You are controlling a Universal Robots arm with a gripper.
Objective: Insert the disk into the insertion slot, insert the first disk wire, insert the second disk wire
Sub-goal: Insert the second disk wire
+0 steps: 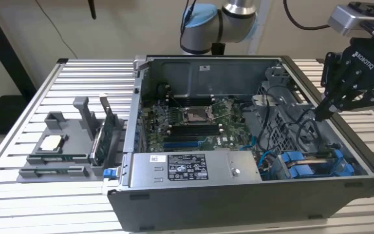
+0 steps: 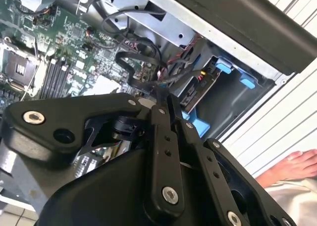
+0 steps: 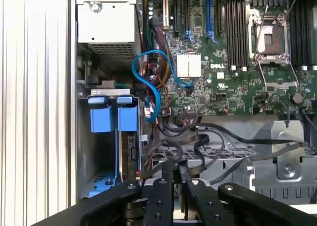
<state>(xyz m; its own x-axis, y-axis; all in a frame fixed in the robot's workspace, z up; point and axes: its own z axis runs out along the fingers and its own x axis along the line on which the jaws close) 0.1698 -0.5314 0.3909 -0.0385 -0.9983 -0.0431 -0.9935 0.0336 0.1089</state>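
Observation:
The disk (image 3: 132, 154) sits edge-on in the insertion slot (image 3: 84, 151), at the case corner on the exterior view's right. Its blue carrier (image 3: 115, 119) (image 1: 317, 165) (image 2: 223, 67) stands out at the end. My gripper (image 1: 321, 113) hangs above the drive cage, a little behind the blue carrier. Its fingers (image 2: 173, 112) are pressed together on a black wire (image 2: 133, 62) that loops up out of the cable bundle. In the first wrist view the gripper (image 3: 173, 174) has black wires (image 3: 233, 137) curling off beside its tip. The wire's plug end is hidden.
A silver power-supply box (image 1: 187, 166) lies along the case's front, with the motherboard (image 1: 194, 119) behind it. A blue cable (image 3: 148, 82) arcs beside the cage. A grey holder with green cards (image 1: 70, 146) stands on the slatted table (image 1: 18, 122). A person's hand (image 2: 292, 166) rests outside the case.

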